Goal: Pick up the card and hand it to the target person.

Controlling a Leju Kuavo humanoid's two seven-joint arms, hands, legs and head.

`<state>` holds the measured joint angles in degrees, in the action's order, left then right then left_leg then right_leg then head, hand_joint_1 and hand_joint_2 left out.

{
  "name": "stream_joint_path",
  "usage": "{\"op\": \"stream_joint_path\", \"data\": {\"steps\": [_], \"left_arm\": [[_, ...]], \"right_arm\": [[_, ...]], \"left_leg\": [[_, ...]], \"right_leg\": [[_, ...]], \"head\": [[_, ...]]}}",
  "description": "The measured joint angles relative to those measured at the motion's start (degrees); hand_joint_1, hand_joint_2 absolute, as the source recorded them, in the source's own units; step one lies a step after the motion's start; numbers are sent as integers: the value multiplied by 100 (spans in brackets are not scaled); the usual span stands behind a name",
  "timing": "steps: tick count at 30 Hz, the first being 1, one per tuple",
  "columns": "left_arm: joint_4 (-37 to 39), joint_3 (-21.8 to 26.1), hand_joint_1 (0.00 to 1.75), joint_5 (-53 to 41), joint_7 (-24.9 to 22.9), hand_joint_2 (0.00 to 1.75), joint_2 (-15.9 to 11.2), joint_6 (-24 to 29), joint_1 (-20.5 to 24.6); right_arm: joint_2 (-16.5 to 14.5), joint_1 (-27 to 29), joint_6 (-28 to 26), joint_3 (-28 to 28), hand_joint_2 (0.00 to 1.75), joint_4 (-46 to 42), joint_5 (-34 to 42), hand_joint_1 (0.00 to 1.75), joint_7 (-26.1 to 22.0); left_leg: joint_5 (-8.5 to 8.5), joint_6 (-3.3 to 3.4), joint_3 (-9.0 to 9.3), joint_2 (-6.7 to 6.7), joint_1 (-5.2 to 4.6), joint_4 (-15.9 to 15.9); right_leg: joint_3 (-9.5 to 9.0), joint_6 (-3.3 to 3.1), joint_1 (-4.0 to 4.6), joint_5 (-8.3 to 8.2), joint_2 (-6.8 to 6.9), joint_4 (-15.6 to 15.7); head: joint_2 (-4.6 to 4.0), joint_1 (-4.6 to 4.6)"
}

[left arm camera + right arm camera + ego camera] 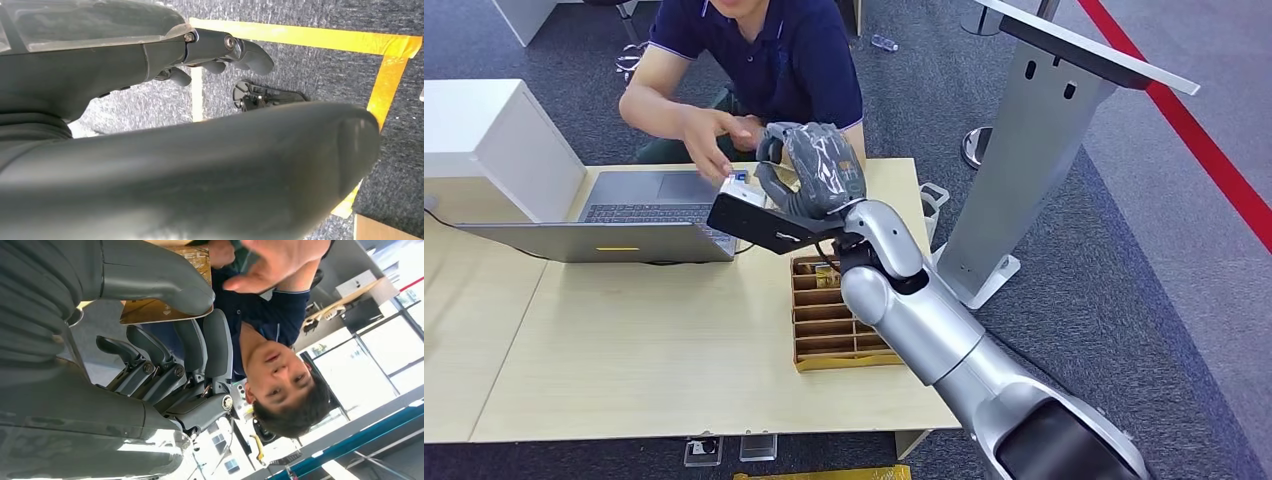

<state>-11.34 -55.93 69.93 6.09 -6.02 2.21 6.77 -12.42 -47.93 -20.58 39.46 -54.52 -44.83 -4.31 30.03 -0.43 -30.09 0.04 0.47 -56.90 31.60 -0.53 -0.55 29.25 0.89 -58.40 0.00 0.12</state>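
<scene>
Right hand [809, 170] raised over pale wood table [654, 350], thumb & dark fingers pinching thin tan card [160, 290]; person's open hand [707, 140] just beside. Left hand [220, 52] open, holding nothing.

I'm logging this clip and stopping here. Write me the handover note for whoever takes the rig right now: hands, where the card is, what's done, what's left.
Right hand: raised over the far edge of the table, holding the card between thumb and fingers, offered toward the person.
Left hand: hanging at the robot's side above the carpet, fingers open, holding nothing.
The person's hand is reaching to the card; whether it already grips it cannot be told.
Done: card picked up and carried to the person.
Left: let go once the person has it, then draw the right arm back, probably clear of the laptop and the cardboard divider tray.
</scene>
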Motion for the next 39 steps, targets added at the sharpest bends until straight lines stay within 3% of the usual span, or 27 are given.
{"op": "stream_joint_path", "data": {"steps": [13,17,30,34,39], "left_arm": [[0,-42,0,-29,-100,0,25,35,68],[0,-76,0,-64,-90,0,34,19,73],[0,-95,0,105,33,0,45,137,55],[0,-95,0,179,38,0,44,139,-16],[0,-95,0,238,38,0,29,127,-89]], "right_arm": [[-568,-493,-452,49,175,1778,263,175,-74],[-646,-518,-546,126,175,2014,473,0,-61],[-593,-472,-521,1,175,2180,1035,0,-518],[-272,-50,-184,-341,175,1643,1538,0,-585],[372,858,512,-878,175,481,2616,0,-750]], "left_leg": [[0,0,-2,0,0,0],[0,0,-1,0,0,0],[0,-1,1,1,0,-1],[0,0,4,1,-1,-2],[2,1,3,0,-1,-4]], "right_leg": [[3,0,0,0,0,0],[3,0,0,0,0,0],[5,-1,0,0,-1,1],[3,0,0,0,-1,5],[1,1,0,0,2,10]], "head": [[0,0],[0,-1],[0,-2],[0,2],[0,6]]}}
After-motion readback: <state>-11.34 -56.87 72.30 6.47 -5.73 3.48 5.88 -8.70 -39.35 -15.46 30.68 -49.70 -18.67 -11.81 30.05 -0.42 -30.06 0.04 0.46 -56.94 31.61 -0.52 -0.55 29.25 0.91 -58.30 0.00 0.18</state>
